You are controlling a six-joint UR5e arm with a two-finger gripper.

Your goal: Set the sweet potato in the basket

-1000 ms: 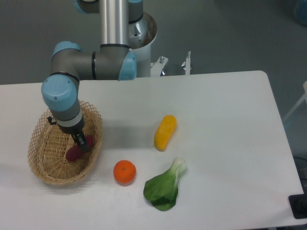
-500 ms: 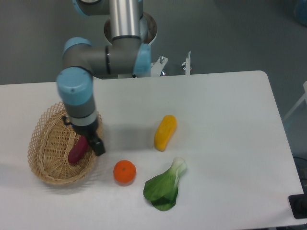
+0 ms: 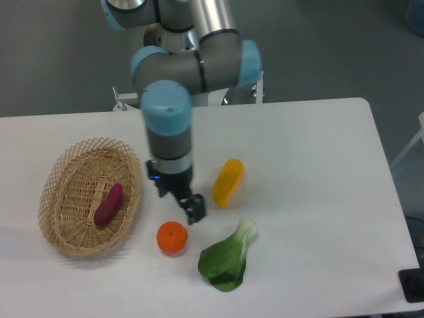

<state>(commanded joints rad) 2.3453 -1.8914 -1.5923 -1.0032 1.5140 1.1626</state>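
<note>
The magenta-purple sweet potato (image 3: pixel 108 204) lies on the floor of the oval wicker basket (image 3: pixel 54 173) at the left of the table, with nothing touching it. My gripper (image 3: pixel 193 211) hangs empty over the table to the right of the basket, just above and right of the orange. Its dark fingers (image 3: pixel 197 207) point down and look parted, though they partly overlap from this angle. The arm's wrist stands between the basket and the yellow vegetable.
A round orange fruit (image 3: pixel 172 237) sits just below the gripper. A yellow-orange oblong vegetable (image 3: pixel 228 182) lies to its right. A green bok choy (image 3: pixel 228 258) lies near the front. The robot base stands at the table's back edge.
The gripper let go of the sweet potato, which stays in the basket. The arm has swung right, out of the basket, to above the orange.
</note>
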